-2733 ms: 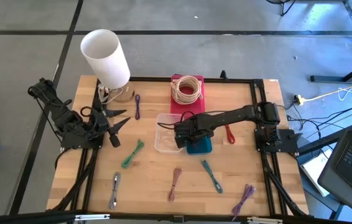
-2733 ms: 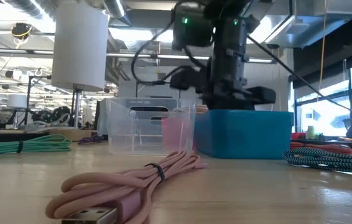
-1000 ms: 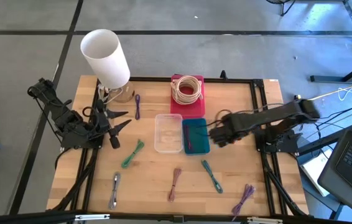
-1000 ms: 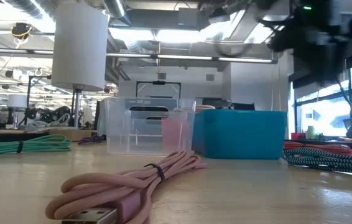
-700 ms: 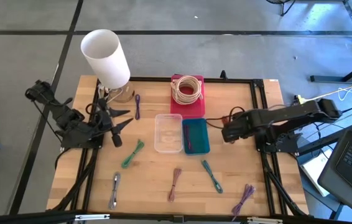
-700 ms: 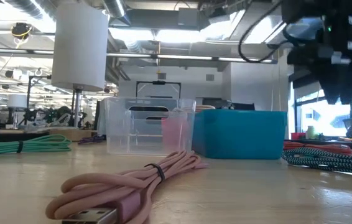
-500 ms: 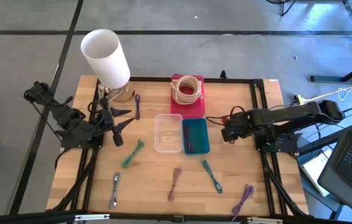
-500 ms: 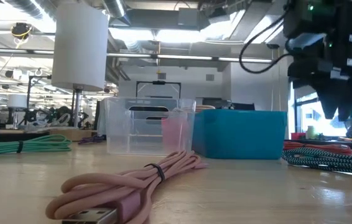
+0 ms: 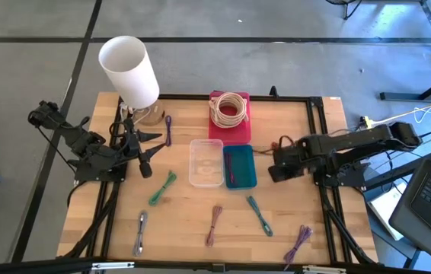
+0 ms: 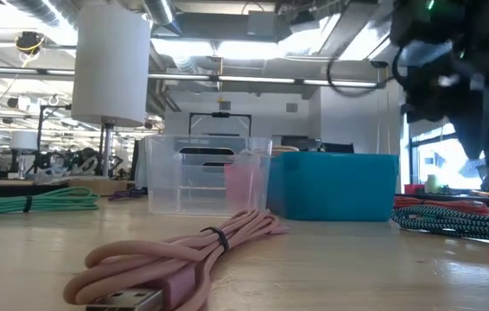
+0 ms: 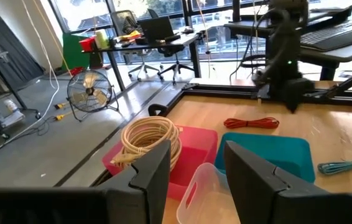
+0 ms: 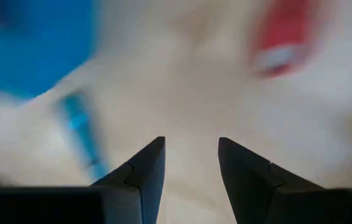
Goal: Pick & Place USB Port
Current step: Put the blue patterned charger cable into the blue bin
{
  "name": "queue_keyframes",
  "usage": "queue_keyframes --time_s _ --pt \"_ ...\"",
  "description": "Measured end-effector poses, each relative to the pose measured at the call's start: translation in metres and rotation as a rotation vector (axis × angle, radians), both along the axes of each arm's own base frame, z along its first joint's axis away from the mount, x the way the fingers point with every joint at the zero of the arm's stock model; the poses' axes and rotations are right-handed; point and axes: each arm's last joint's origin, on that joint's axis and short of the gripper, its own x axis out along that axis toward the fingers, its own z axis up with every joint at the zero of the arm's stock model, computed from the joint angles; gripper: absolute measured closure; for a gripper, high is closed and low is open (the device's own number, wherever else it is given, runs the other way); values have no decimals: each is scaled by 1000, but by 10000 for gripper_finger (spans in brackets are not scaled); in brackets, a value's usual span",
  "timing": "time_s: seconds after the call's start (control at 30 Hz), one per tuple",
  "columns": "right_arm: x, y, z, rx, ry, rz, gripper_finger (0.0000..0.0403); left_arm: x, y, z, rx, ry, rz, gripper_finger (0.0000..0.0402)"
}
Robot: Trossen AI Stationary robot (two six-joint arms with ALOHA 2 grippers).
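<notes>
Your right hand (image 9: 275, 172) hangs just right of the blue bin (image 9: 240, 166), fingers parted with nothing between them. Below it, its wrist view shows a red cable (image 12: 280, 37), a teal cable (image 12: 81, 134) and bare surface (image 9: 185, 221). The red cable is hidden under the arm from above. Your left hand (image 9: 145, 154) waits at the surface's left side, also parted and empty, facing the clear bin (image 9: 206, 161) and the pink tray (image 9: 230, 116) with its cream coil (image 11: 148, 135). Other cables lie along the near edge: green (image 9: 163, 187), pink (image 9: 214, 224), purple (image 9: 298, 243).
</notes>
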Motion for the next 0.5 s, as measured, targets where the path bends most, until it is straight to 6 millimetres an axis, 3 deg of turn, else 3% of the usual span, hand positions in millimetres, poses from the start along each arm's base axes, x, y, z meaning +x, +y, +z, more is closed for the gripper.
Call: queue_keyframes --time_s 0.27,0.5 --pt "23 66 11 76 -355 -17 251 0 0 0 4 4 0 258" --pt "31 111 -15 91 -369 -29 251 0 0 0 56 33 -5 258"
